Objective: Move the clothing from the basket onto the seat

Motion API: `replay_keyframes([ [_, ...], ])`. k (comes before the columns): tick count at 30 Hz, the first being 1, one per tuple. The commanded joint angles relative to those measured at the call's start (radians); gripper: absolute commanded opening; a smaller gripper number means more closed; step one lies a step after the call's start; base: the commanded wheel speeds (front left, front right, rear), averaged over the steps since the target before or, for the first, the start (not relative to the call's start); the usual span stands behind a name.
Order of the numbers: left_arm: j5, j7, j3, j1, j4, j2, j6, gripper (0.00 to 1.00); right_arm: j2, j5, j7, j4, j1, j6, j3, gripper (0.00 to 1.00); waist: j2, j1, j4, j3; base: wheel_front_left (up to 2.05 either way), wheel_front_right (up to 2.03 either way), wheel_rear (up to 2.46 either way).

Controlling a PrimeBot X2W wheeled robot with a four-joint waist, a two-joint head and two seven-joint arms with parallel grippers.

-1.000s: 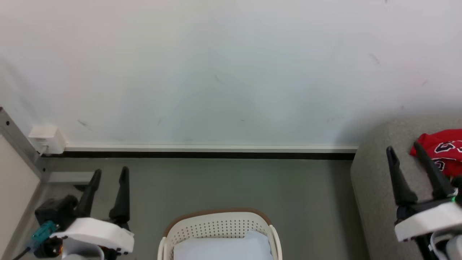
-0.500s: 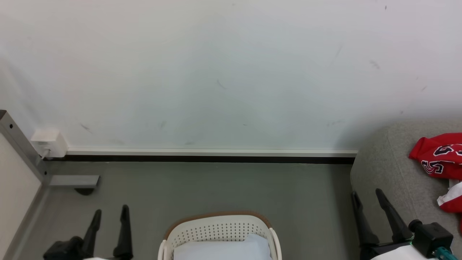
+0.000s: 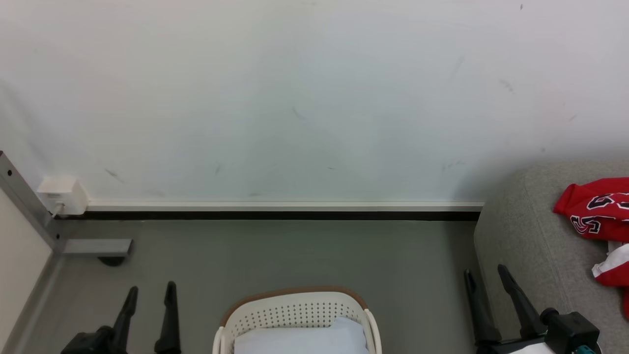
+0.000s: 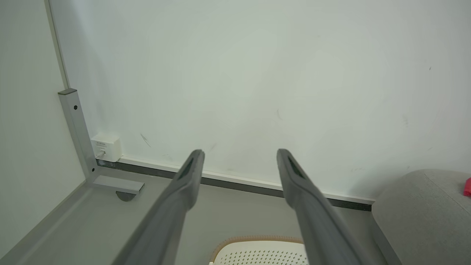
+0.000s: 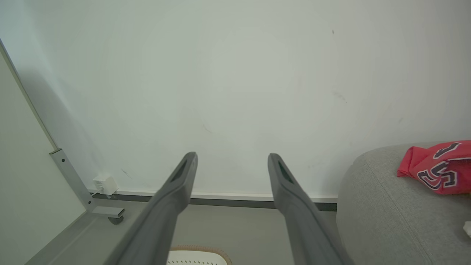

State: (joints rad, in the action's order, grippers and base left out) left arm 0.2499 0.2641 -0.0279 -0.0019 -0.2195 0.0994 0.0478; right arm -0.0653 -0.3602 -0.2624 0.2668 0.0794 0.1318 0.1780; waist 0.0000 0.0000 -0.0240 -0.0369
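Grey floor [image 3: 295,250] is running up to a white wall [image 3: 295,98]. Red clothing [image 3: 594,209] is lying on the seat [image 3: 521,231] at three o'clock. At six o'clock, the basket [image 3: 295,310] is holding a white pad [image 3: 300,340]. Left jaws at seven and right jaws at five are standing released, gripping nothing.

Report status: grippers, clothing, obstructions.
Left gripper open, empty. Right gripper open, empty, low beside seat. Clothing lying on seat; white pad in basket. No obstruction seen.
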Motion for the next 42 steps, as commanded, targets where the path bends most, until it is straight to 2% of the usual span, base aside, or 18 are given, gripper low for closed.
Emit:
replay_keyframes([
  [1,-0.016,0.000,-0.009,-0.005,-0.003,-0.005,0.006,1.00,0.001,0.007,-0.003,0.006,-0.003,-0.002,0.000,1.00,0.0000,0.0000,-0.003,-0.001,0.00,0.00,0.00],
  [15,-0.056,0.000,-0.051,-0.011,-0.022,-0.040,0.048,1.00,0.004,0.008,-0.003,0.031,0.020,-0.002,-0.001,1.00,0.0000,0.0000,-0.017,-0.002,0.00,0.00,0.00],
  [16,-0.052,0.000,-0.049,-0.007,-0.022,-0.039,0.049,0.00,0.004,0.007,0.000,0.028,0.010,0.000,0.001,0.00,0.0000,0.0000,-0.018,-0.002,0.00,0.00,0.00],
  [20,-0.040,-0.008,-0.051,0.000,-0.053,-0.049,0.050,0.00,0.004,-0.006,0.004,0.048,-0.011,0.000,0.003,0.00,0.0000,0.0000,-0.018,-0.002,0.00,0.00,0.00],
  [42,0.354,-0.111,-0.060,-0.031,-0.042,-0.048,0.059,0.00,-0.002,-0.366,0.100,0.026,0.003,0.000,-0.069,0.00,0.0000,0.0000,-0.011,0.006,0.00,0.00,0.00],
])
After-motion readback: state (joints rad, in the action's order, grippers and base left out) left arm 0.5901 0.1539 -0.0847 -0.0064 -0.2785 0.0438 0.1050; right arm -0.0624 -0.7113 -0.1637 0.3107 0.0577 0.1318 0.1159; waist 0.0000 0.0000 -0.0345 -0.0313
